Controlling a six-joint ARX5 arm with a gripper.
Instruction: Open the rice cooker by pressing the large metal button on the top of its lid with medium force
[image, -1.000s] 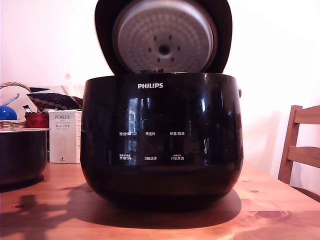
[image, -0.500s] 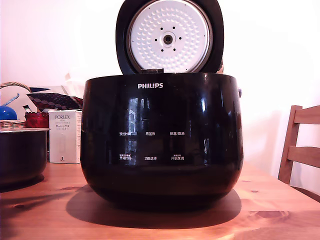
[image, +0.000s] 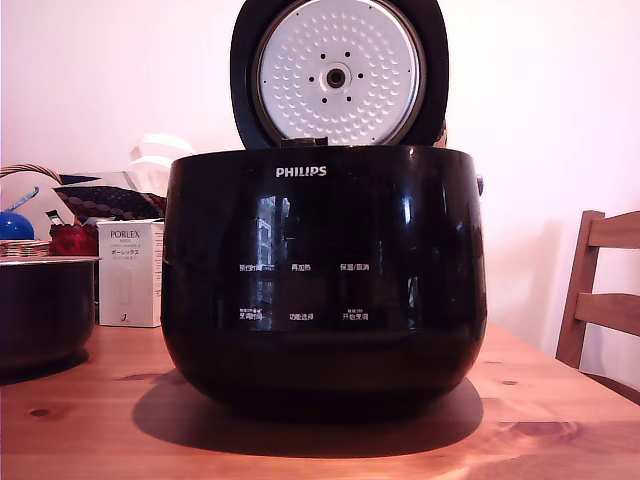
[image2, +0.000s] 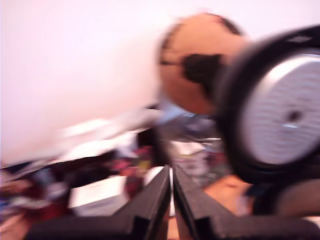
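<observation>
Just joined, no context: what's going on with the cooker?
The rice cooker sits on the wooden table with the lid fully up, its dimpled silver underside facing the exterior view, so the opening is done. The arm does not show in the exterior view. In the blurred wrist view the gripper is clear of the cooker, its fingers nearly touching with nothing between them. A dark steel-rimmed pot and a white box stand at the exterior view's left.

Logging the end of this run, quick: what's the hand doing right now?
Hand: closed, fingers nearly touching, holding nothing; away from the rice cooker, whose lid stands open.
</observation>
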